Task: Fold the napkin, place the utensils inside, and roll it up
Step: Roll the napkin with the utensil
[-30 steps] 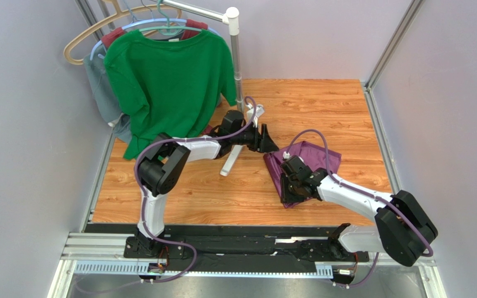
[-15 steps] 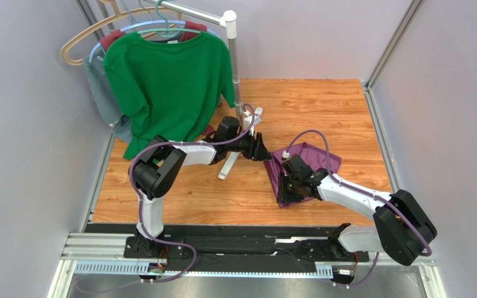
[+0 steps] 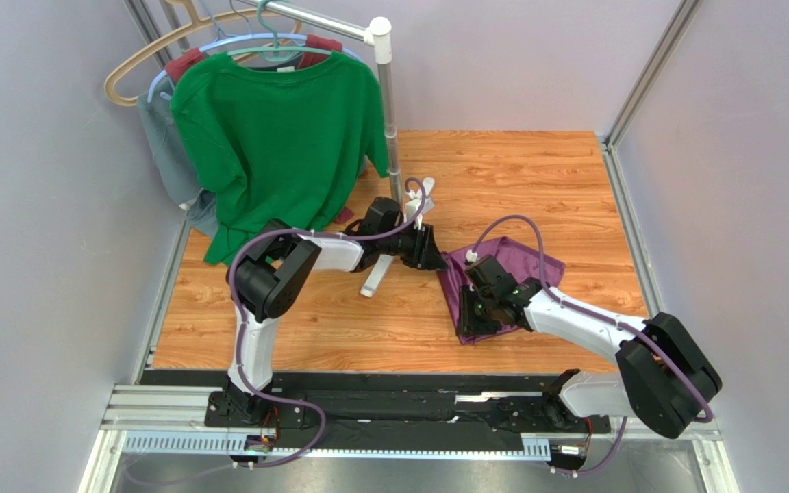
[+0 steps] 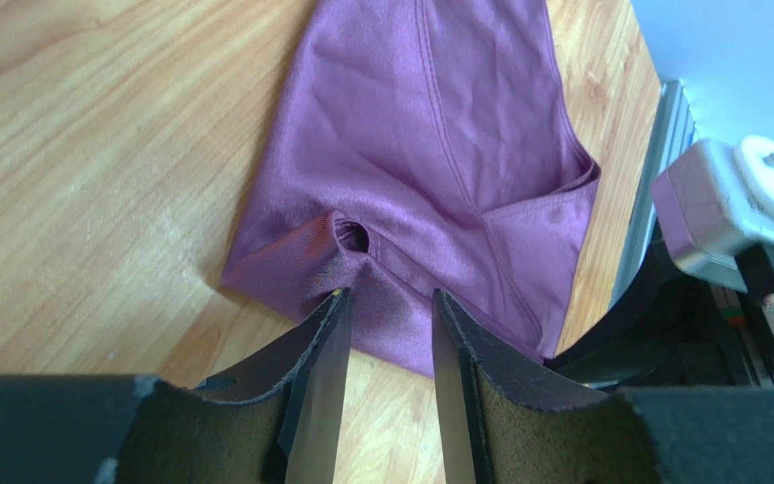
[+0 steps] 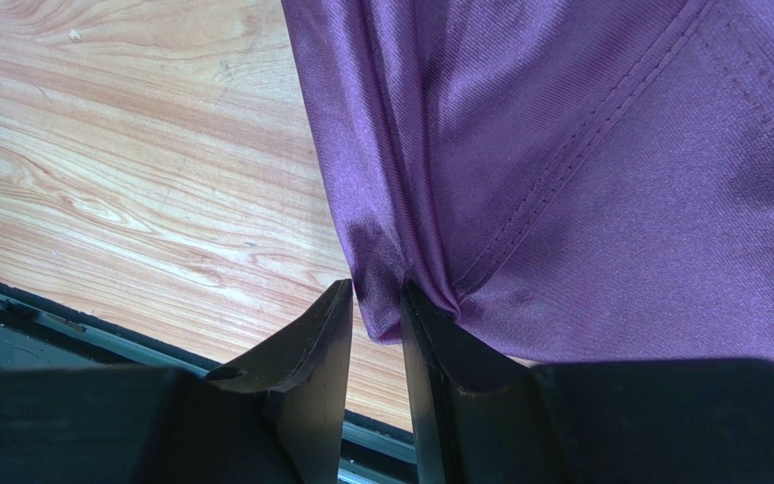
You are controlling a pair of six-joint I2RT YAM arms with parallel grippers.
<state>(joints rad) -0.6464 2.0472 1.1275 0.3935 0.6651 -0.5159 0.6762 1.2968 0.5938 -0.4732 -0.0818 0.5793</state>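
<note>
Wooden table (image 3: 532, 164) carries the purple napkin (image 3: 520, 257), crumpled right of centre. At its puckered left edge the left claw (image 4: 389, 295) stands apart, astride the fold; the right claw (image 5: 376, 285) is clamped on its gathered near edge.

Overhead plus wrist close-ups (napkin (image 3: 512, 257) shared)

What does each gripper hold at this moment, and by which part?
The right gripper pinches the napkin at a gathered fold on its edge. The left gripper straddles a bunched corner with jaws apart and holds nothing yet.
</note>
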